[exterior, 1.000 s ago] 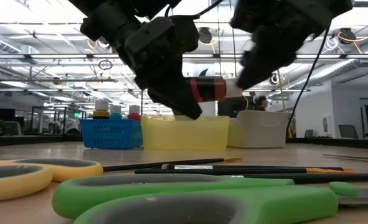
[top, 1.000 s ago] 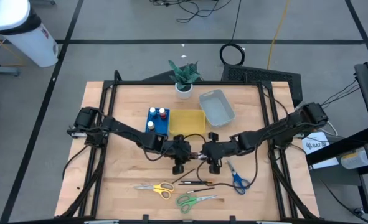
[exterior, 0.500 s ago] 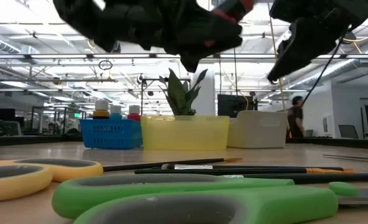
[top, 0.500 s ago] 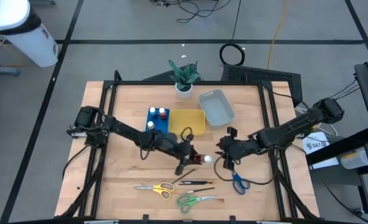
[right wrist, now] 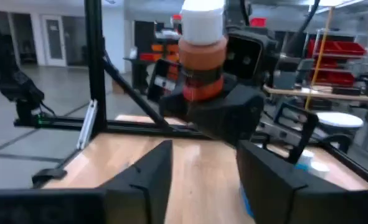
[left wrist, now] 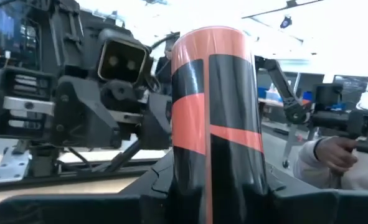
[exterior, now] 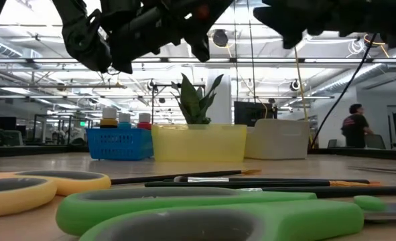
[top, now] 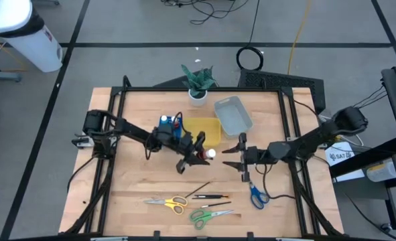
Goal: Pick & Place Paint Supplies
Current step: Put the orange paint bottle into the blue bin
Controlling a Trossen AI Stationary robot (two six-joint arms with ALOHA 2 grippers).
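A small paint bottle (top: 210, 153) with a red and black label and a white cap hangs above the table's middle, with my left gripper (top: 199, 154) shut on it. Facing it from the right, my right gripper (top: 236, 156) stands open and empty; its fingers (right wrist: 149, 177) are short of the bottle (right wrist: 202, 59). Three more bottles stand in the blue tray (top: 165, 136). Yellow scissors (top: 168, 201), green scissors (top: 208, 215), blue scissors (top: 255, 195) and thin dark brushes (top: 207, 195) lie flat on the near part of the table. My left gripper pinches the bottle's lower body (right wrist: 199, 93) between its two fingers, coming nearly level from the table's left. The labelled body (left wrist: 215, 124) and white cap (right wrist: 202, 22) stick up above the fingers. The bottle is lifted clear of the table.
A yellow tray (top: 198, 124) and a clear tray (top: 232, 114) sit behind the grippers, next to the blue one. A potted plant (top: 198, 84) stands at the far edge. A person's hand (left wrist: 333, 152) shows in the room beyond the table.
Both grippers met at the bottle, low over the brushes. My right gripper let go and rose, tipping up to about level. My left gripper, keeping the bottle, rose and went toward the far edge and also tipped up from pointing down.
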